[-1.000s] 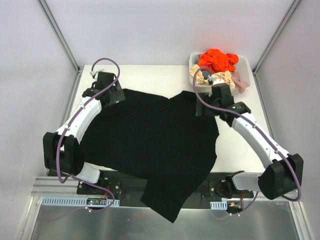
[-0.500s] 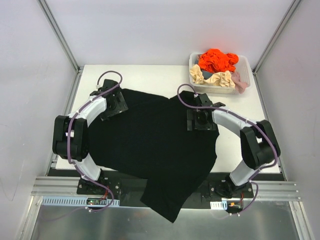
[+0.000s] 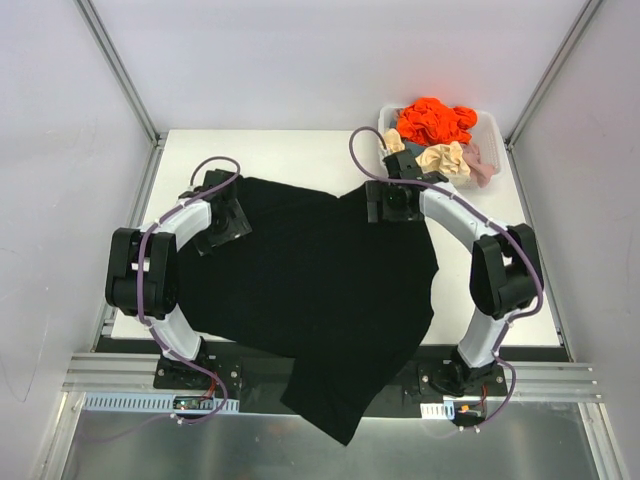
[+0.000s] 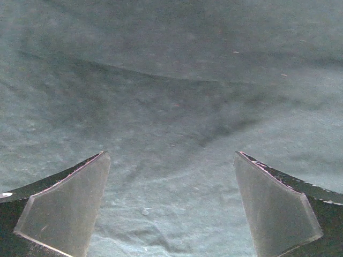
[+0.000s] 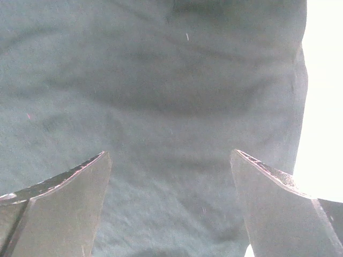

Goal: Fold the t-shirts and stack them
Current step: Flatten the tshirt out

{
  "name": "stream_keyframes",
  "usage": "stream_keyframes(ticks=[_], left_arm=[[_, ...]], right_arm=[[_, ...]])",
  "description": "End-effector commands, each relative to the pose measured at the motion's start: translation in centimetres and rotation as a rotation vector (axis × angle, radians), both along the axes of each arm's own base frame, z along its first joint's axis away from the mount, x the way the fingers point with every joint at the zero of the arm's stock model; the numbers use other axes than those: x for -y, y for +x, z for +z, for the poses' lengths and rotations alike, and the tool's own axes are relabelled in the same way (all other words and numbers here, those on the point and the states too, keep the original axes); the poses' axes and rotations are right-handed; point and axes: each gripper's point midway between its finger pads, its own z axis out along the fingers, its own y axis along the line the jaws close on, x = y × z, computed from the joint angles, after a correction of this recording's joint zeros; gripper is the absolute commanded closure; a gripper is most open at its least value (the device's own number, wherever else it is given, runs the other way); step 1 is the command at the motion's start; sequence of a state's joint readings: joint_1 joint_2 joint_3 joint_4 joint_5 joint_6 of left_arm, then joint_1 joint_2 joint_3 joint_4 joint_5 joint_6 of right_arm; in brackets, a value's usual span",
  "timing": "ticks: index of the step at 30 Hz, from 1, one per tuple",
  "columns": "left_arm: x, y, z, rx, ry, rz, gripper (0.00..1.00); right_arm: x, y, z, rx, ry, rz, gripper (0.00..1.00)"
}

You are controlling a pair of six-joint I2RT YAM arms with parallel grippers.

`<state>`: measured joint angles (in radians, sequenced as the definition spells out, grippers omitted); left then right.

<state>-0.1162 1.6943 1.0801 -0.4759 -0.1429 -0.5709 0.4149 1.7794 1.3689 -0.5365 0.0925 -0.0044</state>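
A black t-shirt [image 3: 310, 290] lies spread over the white table, its lower end hanging over the near edge. My left gripper [image 3: 222, 222] is over the shirt's upper left part. In the left wrist view it is open [image 4: 170, 206], with dark cloth [image 4: 171, 96] close under the fingers. My right gripper [image 3: 392, 205] is over the shirt's upper right corner. In the right wrist view it is open [image 5: 170, 206], with cloth [image 5: 161, 91] beneath and the shirt's edge against the white table at the right [image 5: 321, 96]. Neither holds cloth.
A clear bin [image 3: 482, 125] at the back right holds crumpled orange [image 3: 435, 120], cream [image 3: 440, 157] and pink garments. Bare white table [image 3: 290, 155] lies behind the shirt. Enclosure walls stand on both sides.
Both arms have pulled in from stretched poses. The right gripper left the bin, dropped to the shirt's right side, then shifted back to its upper right corner. The left gripper moved a little nearer.
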Motion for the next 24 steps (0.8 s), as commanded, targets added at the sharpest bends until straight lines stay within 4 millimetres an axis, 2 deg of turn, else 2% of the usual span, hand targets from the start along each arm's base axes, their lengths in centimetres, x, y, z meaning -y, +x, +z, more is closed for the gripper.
stream_keyframes(ticks=[1, 2, 4, 6, 7, 8, 9, 10, 12, 13, 15, 16, 17, 20, 22, 24], left_arm=[[-1.8, -0.5, -0.1, -0.004, 0.038, 0.063, 0.01], [-1.8, -0.7, -0.4, -0.015, 0.026, 0.067, 0.01], [-2.2, -1.1, -0.7, -0.027, 0.005, 0.087, 0.01], [-2.1, -1.6, -1.3, -0.051, -0.042, 0.11, 0.01], [-2.6, -1.9, -1.6, -0.061, -0.055, 0.139, 0.01], [-2.5, -2.1, -1.8, -0.07, -0.067, 0.152, 0.01], [-3.1, -2.5, -2.2, -0.083, -0.079, 0.176, 0.01], [-3.3, -2.8, -2.4, -0.091, -0.081, 0.185, 0.01], [-3.9, -3.3, -2.7, -0.103, -0.078, 0.21, 0.01], [-4.0, -3.6, -2.8, -0.11, -0.08, 0.217, 0.01], [-4.3, -3.8, -2.7, -0.107, -0.085, 0.229, 0.01], [-4.5, -3.9, -2.7, -0.107, -0.083, 0.235, 0.01], [-4.5, -3.9, -2.4, -0.097, -0.082, 0.238, 0.01], [-5.0, -4.7, -2.2, -0.091, -0.064, 0.254, 0.01], [-5.2, -5.1, -2.2, -0.095, -0.056, 0.26, 0.01], [-5.4, -5.5, -2.0, -0.094, -0.05, 0.269, 0.01]], right_arm=[[-0.7, 1.4, -1.5, -0.035, -0.01, 0.02, 0.03], [-1.2, 2.4, -1.0, -0.012, 0.007, 0.016, 0.03], [-1.6, 3.3, -1.7, -0.012, 0.019, 0.01, 0.03], [-2.4, 5.3, -1.3, 0.046, 0.048, 0.01, 0.03], [-2.7, 6.0, -1.9, 0.05, 0.052, 0.009, 0.03], [-3.0, 7.1, -1.7, 0.078, 0.063, 0.008, 0.03], [-3.5, 8.6, -0.7, 0.117, 0.081, 0.005, 0.03], [-3.7, 9.2, -1.8, 0.109, 0.077, 0.003, 0.03], [-4.5, 12.4, -0.2, 0.202, 0.094, 0.0, 0.03], [-4.8, 13.7, -1.1, 0.211, 0.084, 0.002, 0.03], [-5.2, 15.9, -0.8, 0.251, 0.067, 0.0, 0.03], [-5.7, 18.3, 0.3, 0.302, 0.06, 0.013, 0.03], [-5.7, 19.0, 0.4, 0.305, 0.042, 0.014, 0.03], [-6.3, 22.6, 2.4, 0.414, 0.035, 0.028, 0.03], [-7.0, 24.0, 3.6, 0.482, 0.055, 0.047, 0.03], [-7.7, 24.1, 4.5, 0.511, 0.084, 0.076, 0.03]])
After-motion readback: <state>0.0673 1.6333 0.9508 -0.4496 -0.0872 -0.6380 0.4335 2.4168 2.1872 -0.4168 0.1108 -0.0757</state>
